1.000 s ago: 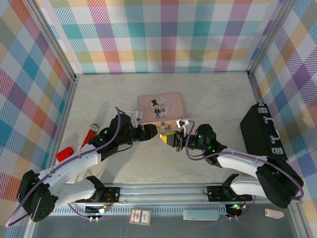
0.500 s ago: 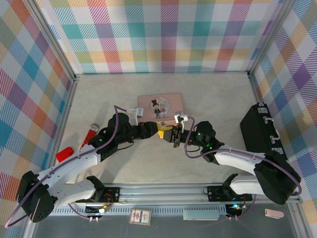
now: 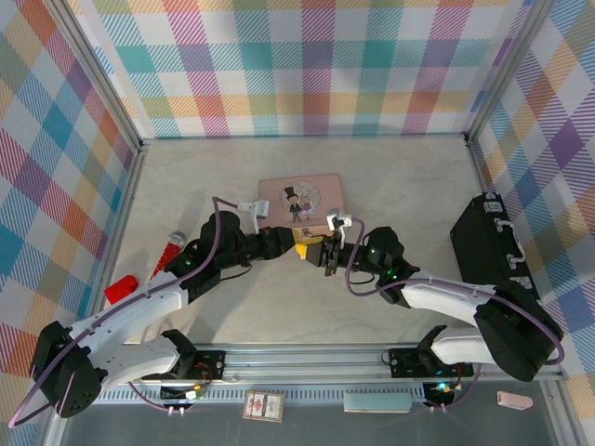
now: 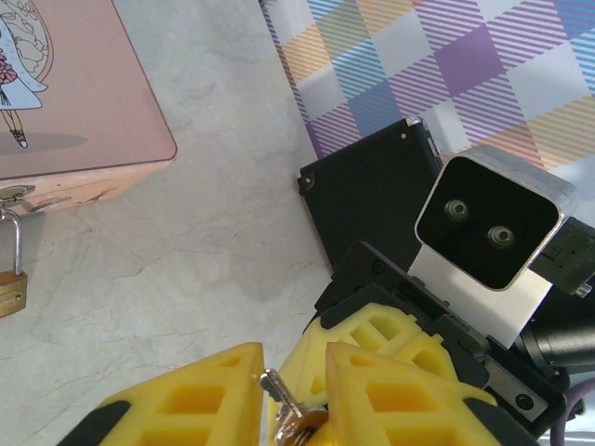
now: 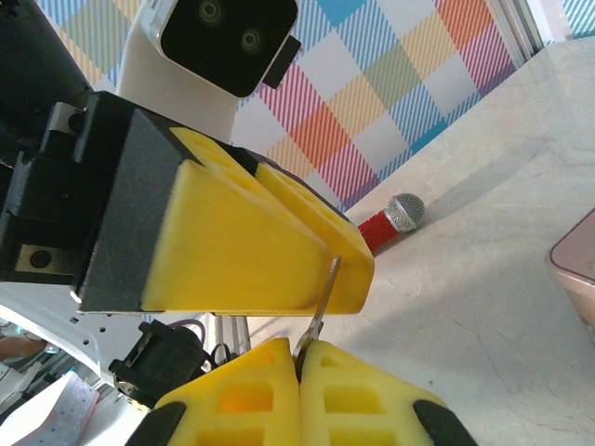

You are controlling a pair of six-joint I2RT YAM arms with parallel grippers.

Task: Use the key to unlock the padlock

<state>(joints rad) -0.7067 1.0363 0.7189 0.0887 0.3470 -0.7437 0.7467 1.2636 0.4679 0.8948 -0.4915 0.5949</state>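
Pale marbled tabletop (image 4: 186,242) is seen beneath the padlock (image 4: 9,290), which is hung by its shackle from the clasp (image 4: 19,195) at the front edge of the pink tin (image 4: 65,93). Near it, the key (image 5: 321,297) is pinched upright in the closed right claw (image 5: 299,358). The left claw (image 4: 293,372) is held open by a narrow gap, with the key stood between its fingers (image 4: 186,400). A red microphone (image 5: 390,218) is seen further off, before plaid walls (image 3: 307,65).
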